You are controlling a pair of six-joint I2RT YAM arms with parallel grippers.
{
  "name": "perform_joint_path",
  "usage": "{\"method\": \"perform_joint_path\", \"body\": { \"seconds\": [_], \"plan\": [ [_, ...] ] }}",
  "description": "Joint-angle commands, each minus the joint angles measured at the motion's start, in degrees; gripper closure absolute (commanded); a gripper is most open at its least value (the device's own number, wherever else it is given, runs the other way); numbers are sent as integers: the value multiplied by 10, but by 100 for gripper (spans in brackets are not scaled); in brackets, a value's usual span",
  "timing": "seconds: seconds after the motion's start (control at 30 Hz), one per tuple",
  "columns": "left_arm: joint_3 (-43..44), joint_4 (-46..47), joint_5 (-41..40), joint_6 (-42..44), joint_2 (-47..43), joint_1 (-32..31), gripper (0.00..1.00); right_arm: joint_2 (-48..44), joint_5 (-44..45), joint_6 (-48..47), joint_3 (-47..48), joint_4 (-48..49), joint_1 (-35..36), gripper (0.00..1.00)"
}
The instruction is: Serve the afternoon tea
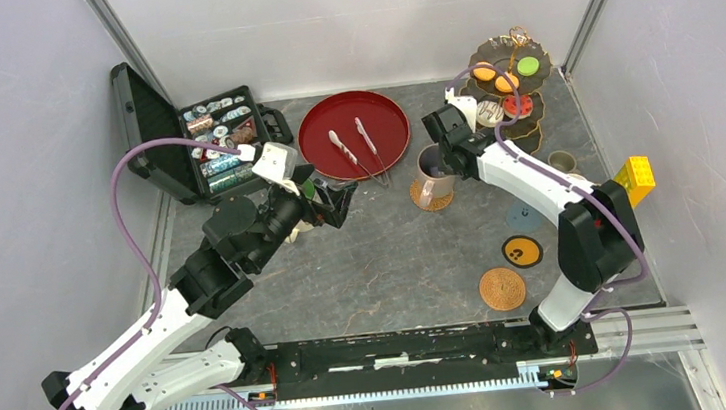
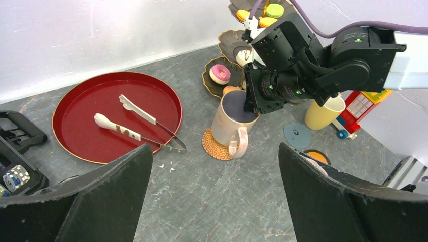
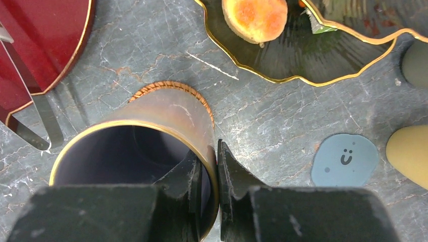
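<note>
My right gripper is shut on the rim of the beige mug, with one finger inside and the other finger outside the wall. The mug stands on a woven coaster, handle toward the arms. Right behind it is the dark three-tier stand, which carries orange, green, red and white cakes; a pink cake and an orange cake lie on its bottom plate. A yellow mug and a small grey mug stand to the right. My left gripper hangs open and empty over bare table left of the beige mug.
The round red tray holds a pair of tongs, just left of the beige mug. An open black case sits at the back left. A blue coaster, an orange-and-black one and a woven one lie front right, beside a yellow block.
</note>
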Motion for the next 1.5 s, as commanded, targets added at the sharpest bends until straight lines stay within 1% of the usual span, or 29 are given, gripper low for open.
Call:
{"method": "perform_joint_path", "body": {
  "seconds": [0.0,0.3,0.7,1.37,1.43,1.47],
  "plan": [
    [9,7,-3,-5,2,-1,0,-1,-32,-3,33,48,-11,100],
    [9,7,-3,-4,4,-1,0,17,-59,7,22,60,-20,100],
    [9,7,-2,-4,4,-1,0,32,-62,7,14,63,-35,100],
    [9,6,0,-6,4,-1,0,42,-65,10,-2,65,-36,100],
    [9,7,1,-7,5,-1,0,42,-66,7,-1,65,-35,95],
    [9,7,2,-7,5,-1,0,40,-69,2,0,66,-35,89]
  ]
}}
